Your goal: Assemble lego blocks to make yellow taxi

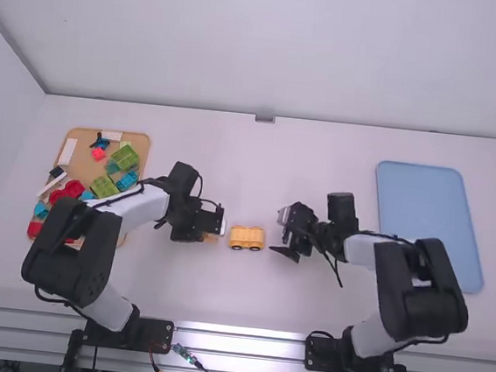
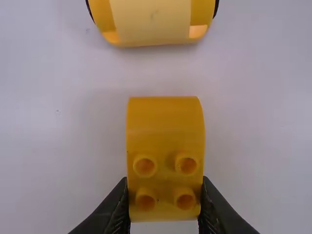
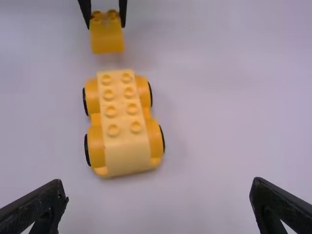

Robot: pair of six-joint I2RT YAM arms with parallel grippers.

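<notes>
Between the grippers on the table stands a yellow wheeled car base (image 1: pixel 246 238), with a paler yellow studded block along its top in the right wrist view. Just left of it is my left gripper (image 1: pixel 214 228). In the left wrist view my left gripper (image 2: pixel 165 207) is shut on a yellow block (image 2: pixel 165 126) with a few studs and a rounded end, apart from the car base (image 2: pixel 153 19). My right gripper (image 1: pixel 285 235) is to the right of the car base; in the right wrist view my right gripper (image 3: pixel 158 195) is wide open, nothing between its fingers.
A tan tray (image 1: pixel 81 163) of mixed coloured blocks is at the far left, partly behind the left arm. On the right lies a blue tray (image 1: pixel 422 198), beside the right arm. Bare table (image 1: pixel 250 169) stretches between the two trays beyond the arms.
</notes>
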